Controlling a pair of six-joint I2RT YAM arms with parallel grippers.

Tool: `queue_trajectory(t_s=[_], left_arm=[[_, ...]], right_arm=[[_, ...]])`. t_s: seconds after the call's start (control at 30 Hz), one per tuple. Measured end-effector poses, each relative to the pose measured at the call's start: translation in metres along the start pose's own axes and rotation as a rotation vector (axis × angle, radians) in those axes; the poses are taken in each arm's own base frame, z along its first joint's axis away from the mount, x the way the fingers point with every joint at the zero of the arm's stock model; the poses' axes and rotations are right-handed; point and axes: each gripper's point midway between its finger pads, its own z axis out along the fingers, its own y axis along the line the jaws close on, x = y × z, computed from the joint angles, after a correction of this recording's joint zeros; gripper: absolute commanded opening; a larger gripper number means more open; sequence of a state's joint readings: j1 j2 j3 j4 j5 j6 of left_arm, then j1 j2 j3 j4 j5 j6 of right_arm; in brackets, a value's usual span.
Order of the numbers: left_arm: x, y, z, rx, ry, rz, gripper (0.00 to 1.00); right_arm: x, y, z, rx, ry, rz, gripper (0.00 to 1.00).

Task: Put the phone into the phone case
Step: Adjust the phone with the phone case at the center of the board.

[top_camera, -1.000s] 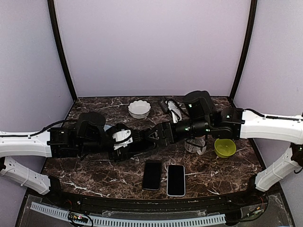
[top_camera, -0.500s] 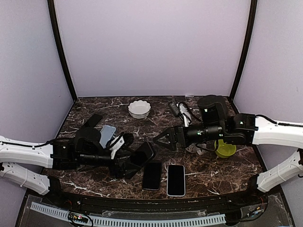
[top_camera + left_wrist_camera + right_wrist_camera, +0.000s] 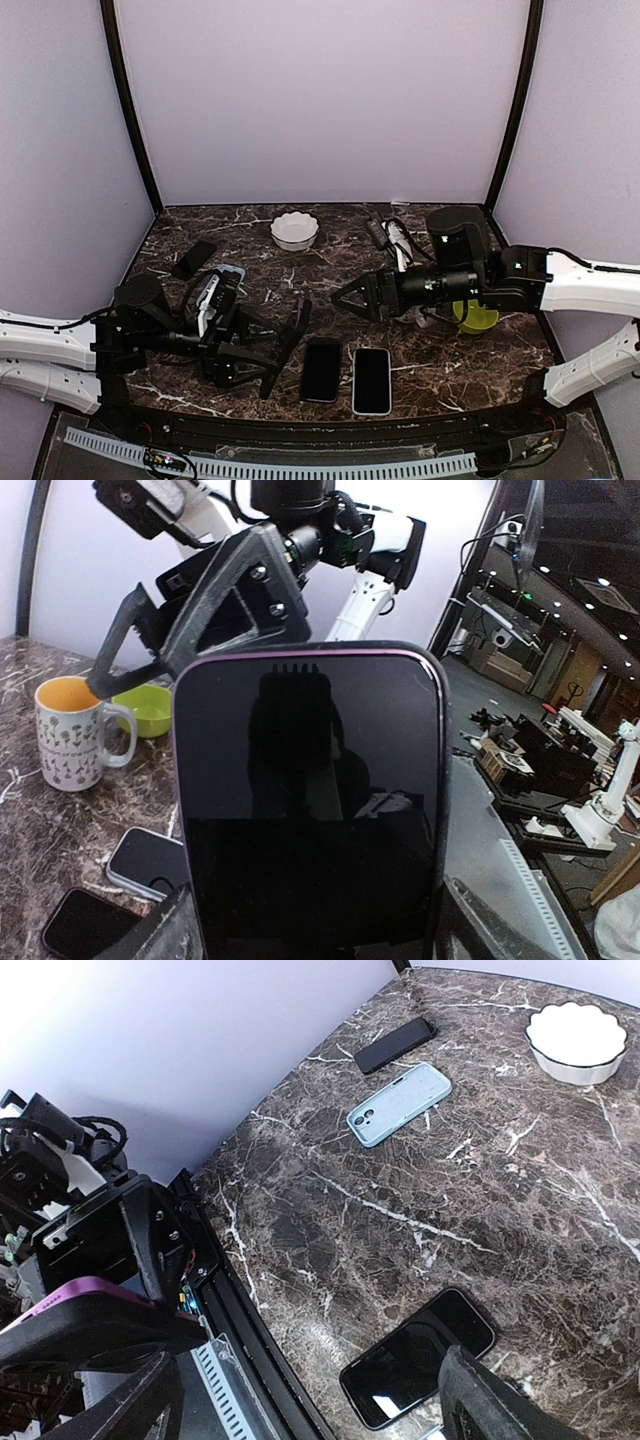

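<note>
- Purple rim (image 3: 300, 654) round black glass: the phone (image 3: 310, 810), clamped by its lower sides in the left gripper (image 3: 272, 352) and held upright off the marble table (image 3: 450, 370) at front left. Reads as a case already seated around the handset, though not certain from these views. Screen turned to the wrist camera, probably so the fit can be checked.
- Flat by the front edge, side by side and almost touching: a black handset (image 3: 322, 370) and a white-rimmed handset (image 3: 371, 380). Spares, most likely, parked clear of the work.
- Just beyond those, the right gripper (image 3: 343, 298): jaws spread wide, nothing between them, aimed toward the held phone. Seemingly poised to steady it or press it home.
- Behind that arm, a flower-printed mug (image 3: 70, 730) and a green bowl (image 3: 140, 708), set aside at the right.
- Farther back on the left, a light-blue case (image 3: 400, 1105) lying back-up, camera cut-out showing; beyond it, a slim black handset (image 3: 395, 1045).
- At the rear, a white scalloped bowl (image 3: 294, 230).
- No brand, label or lettering legible anywhere.
</note>
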State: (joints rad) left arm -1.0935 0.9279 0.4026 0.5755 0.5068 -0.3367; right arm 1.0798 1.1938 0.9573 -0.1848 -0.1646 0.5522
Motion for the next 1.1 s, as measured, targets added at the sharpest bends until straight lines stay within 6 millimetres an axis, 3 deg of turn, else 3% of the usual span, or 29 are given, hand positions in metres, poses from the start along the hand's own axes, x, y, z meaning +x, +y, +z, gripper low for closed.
queue_trajectory(t_s=[0.27,0.47,0.53,0.67,0.83,0.97,1.1], left_arm=[[-0.008,-0.009,0.006,0.052,0.008,0.005,0.00],[-0.002,0.029,0.013,-0.153,0.100,0.056,0.00],[0.012,0.050,0.014,-0.256,0.173,0.073,0.00],[0.062,0.088,0.009,-0.447,0.371,0.111,0.00],[0.123,0.103,0.005,-0.599,0.621,0.308,0.00],[0.135,0.106,0.004,-0.666,0.689,0.509,0.00],[0.135,0.101,0.006,-0.702,0.677,0.707,0.00]], right_arm=[[-0.006,-0.007,-0.004,0.048,-0.027,-0.033,0.90],[-0.006,-0.020,-0.011,0.130,-0.037,-0.030,0.89],[-0.006,-0.025,-0.012,0.157,-0.039,-0.017,0.88],[-0.004,-0.028,-0.009,0.158,-0.051,0.016,0.85],[0.017,-0.035,0.020,0.117,-0.007,0.064,0.77],[0.039,-0.046,0.043,0.124,0.072,0.064,0.61],[0.053,-0.049,0.049,0.108,0.109,0.039,0.44]])
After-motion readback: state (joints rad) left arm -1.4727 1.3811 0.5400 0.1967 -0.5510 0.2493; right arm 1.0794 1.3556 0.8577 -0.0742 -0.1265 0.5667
